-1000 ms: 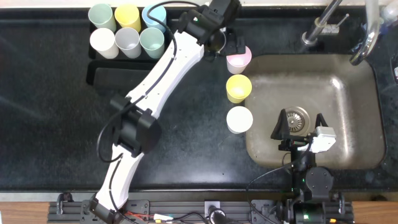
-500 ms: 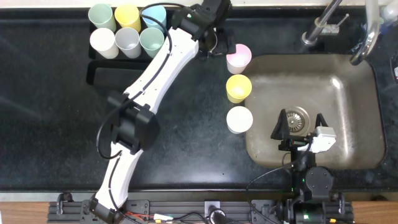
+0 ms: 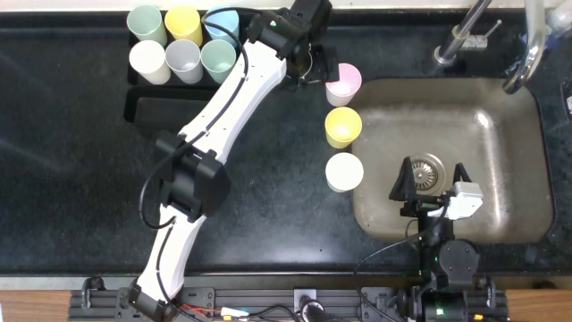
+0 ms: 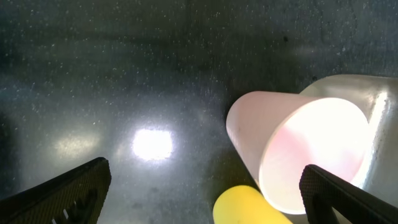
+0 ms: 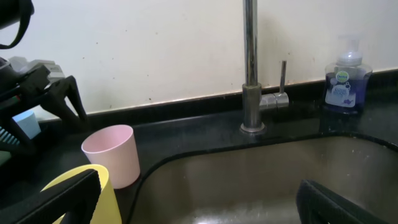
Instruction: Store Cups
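A pink cup (image 3: 342, 82) stands upright on the dark counter at the sink's back left corner, seen close in the left wrist view (image 4: 292, 149) and farther off in the right wrist view (image 5: 112, 152). In front of it stand a yellow cup (image 3: 343, 126) and a white cup (image 3: 344, 171) along the sink's left rim. My left gripper (image 3: 313, 64) hovers just left of the pink cup, open (image 4: 205, 171), holding nothing. My right gripper (image 3: 430, 183) rests over the sink, open (image 5: 199, 190) and empty.
A black rack (image 3: 134, 85) at the back left holds several upright cups. The steel sink (image 3: 500, 134) fills the right side, with a faucet (image 5: 250, 68) and a soap bottle (image 5: 347, 81) behind it. Bare counter lies left of the cups.
The left gripper has drawn slightly left, away from the pink cup. The cups and the right arm have not moved.
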Controlling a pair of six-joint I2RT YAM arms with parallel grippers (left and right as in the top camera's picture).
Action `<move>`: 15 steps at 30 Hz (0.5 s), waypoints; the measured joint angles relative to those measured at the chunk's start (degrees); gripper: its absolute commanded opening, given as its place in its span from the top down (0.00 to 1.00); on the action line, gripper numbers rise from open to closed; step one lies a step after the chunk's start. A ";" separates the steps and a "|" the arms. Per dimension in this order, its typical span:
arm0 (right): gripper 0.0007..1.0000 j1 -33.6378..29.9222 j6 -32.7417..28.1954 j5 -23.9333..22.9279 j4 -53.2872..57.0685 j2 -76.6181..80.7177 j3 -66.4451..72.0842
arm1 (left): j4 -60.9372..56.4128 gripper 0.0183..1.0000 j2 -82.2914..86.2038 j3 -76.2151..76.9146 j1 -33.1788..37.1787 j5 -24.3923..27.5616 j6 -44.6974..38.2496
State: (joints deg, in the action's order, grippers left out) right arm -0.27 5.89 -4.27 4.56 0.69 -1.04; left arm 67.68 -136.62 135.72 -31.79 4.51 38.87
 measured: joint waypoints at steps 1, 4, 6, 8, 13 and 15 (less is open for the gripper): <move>0.00 0.00 0.02 0.00 -0.04 0.00 0.00 | -0.13 0.00 -0.17 0.00 -0.07 0.04 0.00; 0.00 0.00 0.00 -0.02 -0.02 0.00 0.00 | -0.20 0.00 -1.01 0.00 -0.24 0.20 0.00; 0.00 0.00 0.00 0.00 -0.04 0.00 0.00 | -0.24 0.00 -1.55 0.00 -0.39 0.22 0.02; 0.00 0.00 0.02 0.00 -0.02 0.00 0.00 | -0.28 0.00 -2.10 0.00 -0.48 0.33 0.00; 0.00 0.00 0.00 0.00 -0.04 0.00 -0.02 | -0.39 0.34 -2.82 0.00 -0.48 0.81 0.24; 0.00 0.00 -0.02 0.00 -0.04 0.00 0.00 | -0.66 0.69 -2.93 0.00 -0.48 0.85 0.15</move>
State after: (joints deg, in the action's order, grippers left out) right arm -0.27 5.87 -4.27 4.51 0.69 -1.04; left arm 67.02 -139.55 135.72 -32.27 5.37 39.03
